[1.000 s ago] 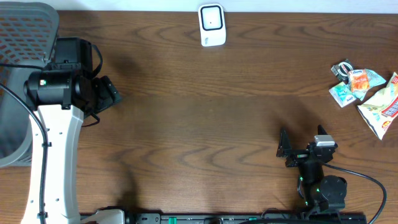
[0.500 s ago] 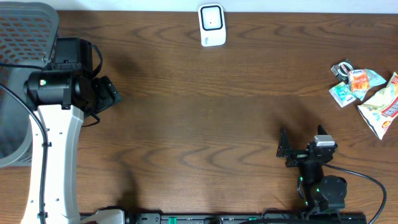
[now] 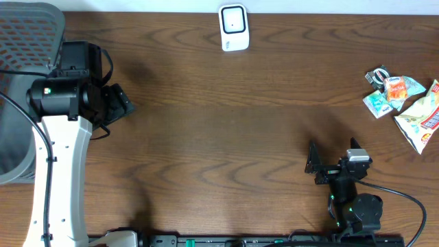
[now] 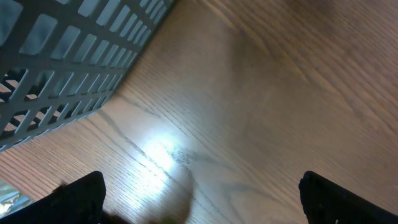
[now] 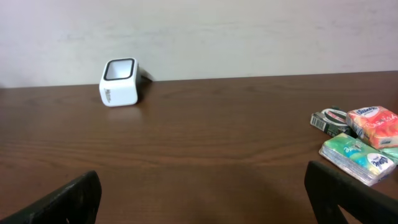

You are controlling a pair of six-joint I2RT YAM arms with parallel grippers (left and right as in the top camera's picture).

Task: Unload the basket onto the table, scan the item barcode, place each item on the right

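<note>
The white barcode scanner (image 3: pixel 233 27) stands at the table's far edge, its window facing up; the right wrist view shows it left of centre. Several small snack and tissue packs (image 3: pixel 401 99) lie in a heap at the right edge, among them an orange pack (image 5: pixel 375 124) and a green one (image 5: pixel 360 158). My right gripper (image 3: pixel 334 156) sits near the front edge, open and empty (image 5: pixel 202 196), well short of the packs. My left gripper (image 3: pixel 116 103) hovers at the left, open over bare wood (image 4: pixel 202 199).
A grey mesh basket (image 3: pixel 20 41) stands at the far left, close beside the left gripper; its slatted wall fills the upper left of the left wrist view (image 4: pixel 56 56). A pale wall runs behind the table's far edge.
</note>
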